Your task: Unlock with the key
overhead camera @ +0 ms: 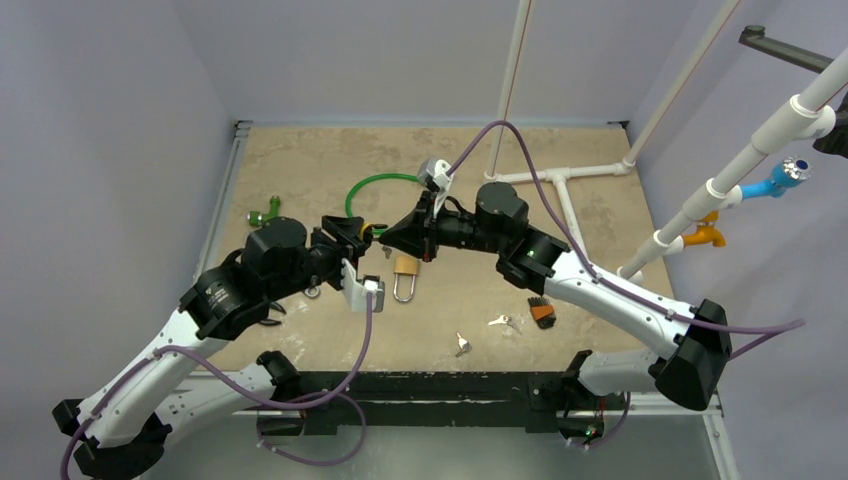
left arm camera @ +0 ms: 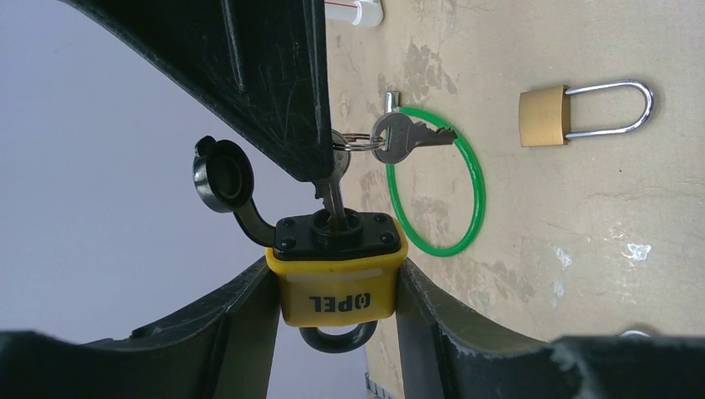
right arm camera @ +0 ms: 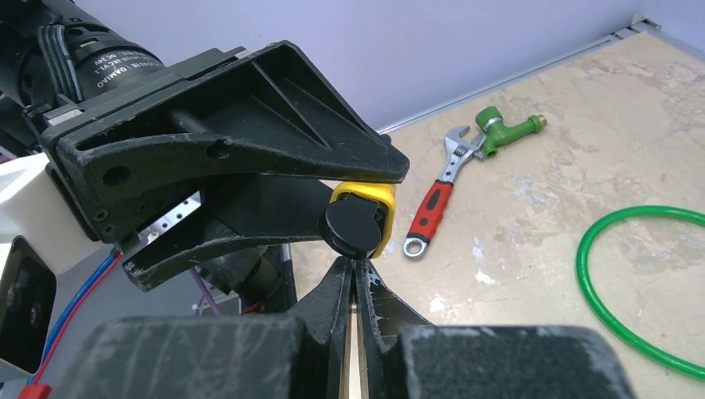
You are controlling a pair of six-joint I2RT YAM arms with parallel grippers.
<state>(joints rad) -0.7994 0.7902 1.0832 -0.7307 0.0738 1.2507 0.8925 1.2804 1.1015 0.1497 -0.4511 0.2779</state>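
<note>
A yellow padlock with a black top is clamped by its sides in my left gripper, above the table. Its dust cap hangs open and its dark shackle shows below the body. The key stands in the keyhole, and my right gripper is shut on its head. A second key dangles from the same ring. In the right wrist view my right gripper meets the cap and the padlock. From above, both grippers meet mid-table.
A brass padlock lies flat just under the grippers, beside a green ring. A red-handled wrench and a green fitting lie at the left. Loose keys and a small orange-and-black piece lie nearer. White pipework stands at the back right.
</note>
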